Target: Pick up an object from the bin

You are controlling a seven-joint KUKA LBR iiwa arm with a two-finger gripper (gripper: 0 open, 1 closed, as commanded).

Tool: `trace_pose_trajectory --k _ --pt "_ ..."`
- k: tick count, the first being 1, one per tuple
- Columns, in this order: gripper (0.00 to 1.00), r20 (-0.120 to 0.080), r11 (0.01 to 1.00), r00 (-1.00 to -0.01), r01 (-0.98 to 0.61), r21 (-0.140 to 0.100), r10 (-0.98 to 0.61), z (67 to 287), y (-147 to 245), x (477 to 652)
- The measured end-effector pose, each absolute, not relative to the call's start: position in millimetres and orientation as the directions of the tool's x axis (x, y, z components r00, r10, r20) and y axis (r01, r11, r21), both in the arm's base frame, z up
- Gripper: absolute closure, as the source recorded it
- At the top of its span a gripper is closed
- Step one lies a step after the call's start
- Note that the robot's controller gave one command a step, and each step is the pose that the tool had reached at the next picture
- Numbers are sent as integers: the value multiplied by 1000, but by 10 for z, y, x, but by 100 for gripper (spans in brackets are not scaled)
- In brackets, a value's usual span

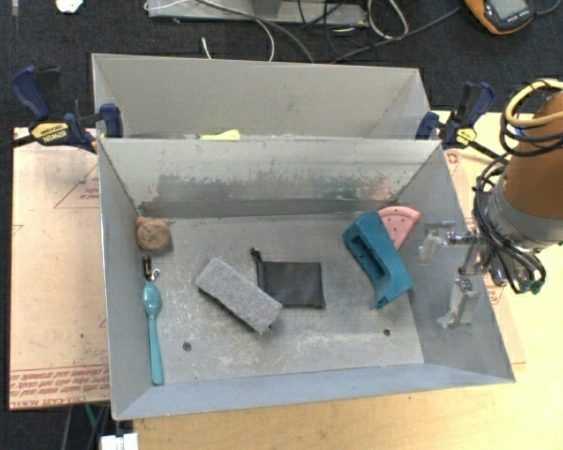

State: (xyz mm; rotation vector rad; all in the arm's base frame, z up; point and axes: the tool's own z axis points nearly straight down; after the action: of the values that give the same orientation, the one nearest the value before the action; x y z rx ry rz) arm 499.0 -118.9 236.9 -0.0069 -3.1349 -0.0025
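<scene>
My gripper hangs over the bin's right sloping wall, open, with nothing between its fingers. The closest thing is a teal plastic piece with a handle-like slot, lying on the bin floor just left of the gripper. A pink fan-shaped piece lies touching its upper end, near the back right corner. Both are apart from the gripper.
On the floor's middle lie a flat black pouch and a grey foam block. Along the left wall are a brown round lump, a small dark bit and a teal spoon.
</scene>
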Motion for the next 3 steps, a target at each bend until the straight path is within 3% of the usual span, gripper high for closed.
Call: trace_pose_trajectory --k 1,2,3 --pt "0 -1 1000 -1000 0 0 0 2415 -1180 5006" --pt "0 -7 995 -995 -99 -1 -99 1616 -796 5575" --pt "0 -14 993 -993 -117 -2 -117 1607 -90 5591"
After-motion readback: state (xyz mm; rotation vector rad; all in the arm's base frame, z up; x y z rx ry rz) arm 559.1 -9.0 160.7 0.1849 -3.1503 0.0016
